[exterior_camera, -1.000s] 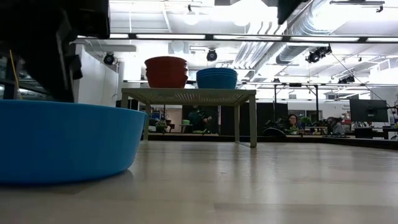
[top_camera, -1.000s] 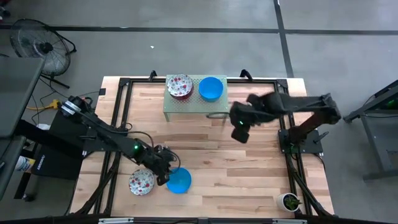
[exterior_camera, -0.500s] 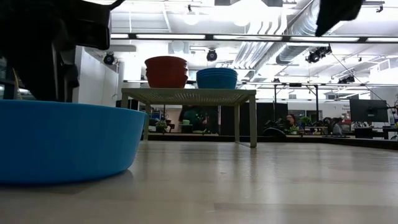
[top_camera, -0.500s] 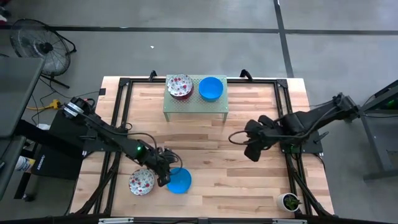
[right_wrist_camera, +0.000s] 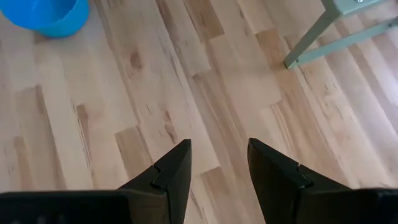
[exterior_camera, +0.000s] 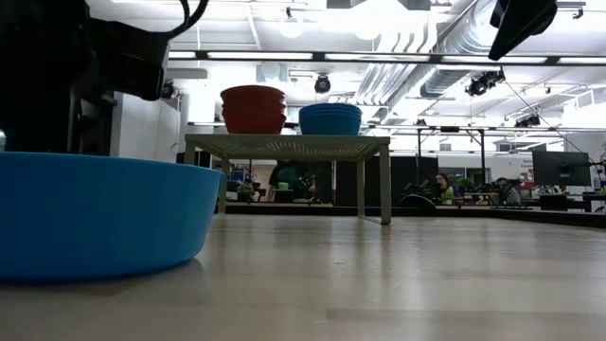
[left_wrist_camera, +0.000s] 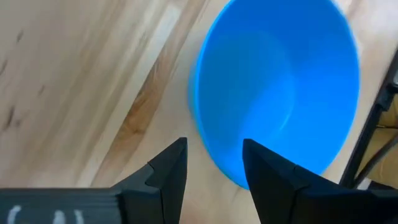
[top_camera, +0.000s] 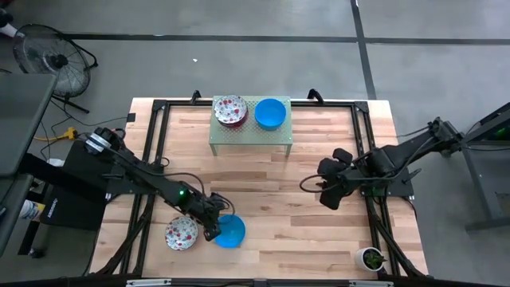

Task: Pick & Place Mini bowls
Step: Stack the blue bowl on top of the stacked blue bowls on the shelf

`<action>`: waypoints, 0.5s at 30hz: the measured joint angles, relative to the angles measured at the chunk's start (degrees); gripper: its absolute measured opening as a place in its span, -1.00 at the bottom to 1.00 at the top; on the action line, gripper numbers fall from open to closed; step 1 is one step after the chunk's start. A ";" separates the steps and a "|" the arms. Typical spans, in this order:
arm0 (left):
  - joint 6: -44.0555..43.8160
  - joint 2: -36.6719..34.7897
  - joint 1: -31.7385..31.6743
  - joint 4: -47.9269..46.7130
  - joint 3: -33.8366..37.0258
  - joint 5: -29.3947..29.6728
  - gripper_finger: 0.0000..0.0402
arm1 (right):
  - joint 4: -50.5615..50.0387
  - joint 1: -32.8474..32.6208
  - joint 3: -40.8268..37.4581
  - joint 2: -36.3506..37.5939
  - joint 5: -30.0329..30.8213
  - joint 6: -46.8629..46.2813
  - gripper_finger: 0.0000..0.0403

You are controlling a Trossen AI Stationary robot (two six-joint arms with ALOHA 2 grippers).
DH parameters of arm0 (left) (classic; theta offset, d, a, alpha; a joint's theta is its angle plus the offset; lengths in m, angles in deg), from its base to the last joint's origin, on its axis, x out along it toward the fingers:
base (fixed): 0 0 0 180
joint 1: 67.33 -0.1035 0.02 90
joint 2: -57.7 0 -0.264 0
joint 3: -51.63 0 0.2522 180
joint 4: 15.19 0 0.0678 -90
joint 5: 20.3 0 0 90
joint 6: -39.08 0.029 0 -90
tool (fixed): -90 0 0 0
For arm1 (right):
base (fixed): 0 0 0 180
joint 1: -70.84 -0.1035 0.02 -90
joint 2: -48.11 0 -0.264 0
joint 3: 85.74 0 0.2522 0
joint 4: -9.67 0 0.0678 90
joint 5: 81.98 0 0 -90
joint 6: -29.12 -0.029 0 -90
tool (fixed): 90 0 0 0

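Wooden table (top_camera: pixel 263 171) in a grey-floored workshop, black frame rails around it, a floor fan (top_camera: pixel 49 57) off at ten o'clock and a small potted plant (top_camera: pixel 371 257) at the five o'clock corner. At twelve o'clock the pale green rack (top_camera: pixel 250 135) carries two stacks on top: floral bowls (top_camera: pixel 230 110) and, just beside them, blue bowls (top_camera: pixel 270 112); the low view shows them as a red-sided stack (exterior_camera: pixel 253 109) next to a blue one (exterior_camera: pixel 329 118).

Down at seven o'clock, the left gripper (top_camera: pixel 212 225) sits right at the rim of a lone blue bowl (top_camera: pixel 230 231). Its wrist view has the fingers (left_wrist_camera: pixel 166 169) parted with a narrow gap, one tip overlapping the bowl's near edge (left_wrist_camera: pixel 277 93), gripping nothing that can be made out. A floral bowl (top_camera: pixel 181 233) lies just beside, on the arm's other side.

Over at three o'clock, the right gripper (top_camera: pixel 328 194) hangs above bare planks, fingers (right_wrist_camera: pixel 171 171) apart and empty, well away from every bowl.
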 joint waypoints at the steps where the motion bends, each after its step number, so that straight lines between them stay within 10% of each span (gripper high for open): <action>1: -0.84 0.60 0.02 0.33 0.03 -0.10 -0.24 | 0.02 0.00 0.00 0.00 0.10 0.61 -0.28; 9: -6.03 4.45 0.02 2.64 -0.80 -0.98 -0.30 | 0.44 0.02 0.00 0.00 0.96 6.35 -0.28; 15: -8.62 4.43 0.00 2.01 -1.67 0.92 -0.78 | 0.44 0.02 0.00 0.00 0.27 10.32 -0.28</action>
